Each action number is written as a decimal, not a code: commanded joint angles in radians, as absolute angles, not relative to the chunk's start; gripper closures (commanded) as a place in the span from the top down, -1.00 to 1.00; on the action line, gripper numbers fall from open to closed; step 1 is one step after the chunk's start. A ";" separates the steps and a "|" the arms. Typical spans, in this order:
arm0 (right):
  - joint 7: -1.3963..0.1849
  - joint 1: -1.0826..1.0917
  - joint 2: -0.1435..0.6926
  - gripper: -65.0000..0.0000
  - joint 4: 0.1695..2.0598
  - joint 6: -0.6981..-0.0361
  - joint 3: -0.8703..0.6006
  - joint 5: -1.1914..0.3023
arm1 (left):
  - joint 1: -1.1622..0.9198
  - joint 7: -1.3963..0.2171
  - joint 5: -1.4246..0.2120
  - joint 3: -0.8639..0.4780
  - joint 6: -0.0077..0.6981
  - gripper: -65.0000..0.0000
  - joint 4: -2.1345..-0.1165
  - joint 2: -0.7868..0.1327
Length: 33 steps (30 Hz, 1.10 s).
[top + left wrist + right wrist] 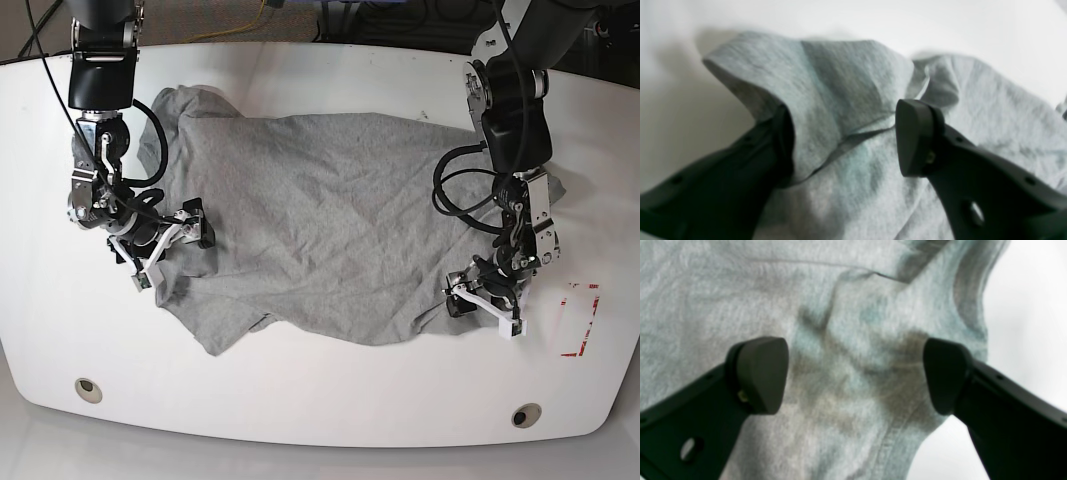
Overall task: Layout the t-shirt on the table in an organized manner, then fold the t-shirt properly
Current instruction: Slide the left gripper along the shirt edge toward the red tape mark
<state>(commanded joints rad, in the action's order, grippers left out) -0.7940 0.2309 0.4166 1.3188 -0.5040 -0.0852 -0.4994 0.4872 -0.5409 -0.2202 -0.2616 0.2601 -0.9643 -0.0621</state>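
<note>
Red dashed mark base-view only

Bright, even overhead light; both wrist views soft and blurred.

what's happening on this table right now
A two-armed robot is working on a grey t-shirt spread, still wrinkled, across the white table. The left gripper is open with a raised fold of fabric between its fingers, at the shirt's edge near the red dashed mark. The right gripper is also open, over cloth at the opposite edge. Nothing is folded yet.
</note>
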 joint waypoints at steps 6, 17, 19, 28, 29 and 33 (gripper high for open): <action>-0.794 0.234 0.417 0.84 1.319 -0.504 -0.085 -0.499 | 0.506 -0.541 -0.217 -0.232 0.260 -0.49 -0.957 -0.062; -0.794 0.234 0.417 0.84 1.319 -0.504 -0.085 -0.499 | 0.513 -0.539 -0.214 -0.226 0.259 -0.90 -0.957 -0.064; -0.794 0.234 0.417 0.84 1.319 -0.504 -0.085 -0.499 | 0.513 -0.539 -0.214 -0.225 0.259 -0.90 -0.957 -0.064; -0.794 0.234 0.417 0.84 1.320 -0.504 -0.085 -0.499 | 0.513 -0.542 -0.214 -0.225 0.257 -0.90 -0.964 -0.064; -0.794 0.234 0.417 0.84 1.322 -0.504 -0.085 -0.499 | 0.513 -0.542 -0.214 -0.225 0.257 -0.90 -0.964 -0.065; -0.794 0.234 0.417 0.84 1.323 -0.504 -0.085 -0.499 | 0.515 -0.538 -0.214 -0.225 0.255 -0.90 -0.966 -0.090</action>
<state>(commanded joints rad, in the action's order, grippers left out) -0.7940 0.2340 0.4166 1.3234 -0.5040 -0.0852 -0.4994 0.5148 -0.5378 -0.2140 -0.2248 0.2555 -0.9659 -0.0898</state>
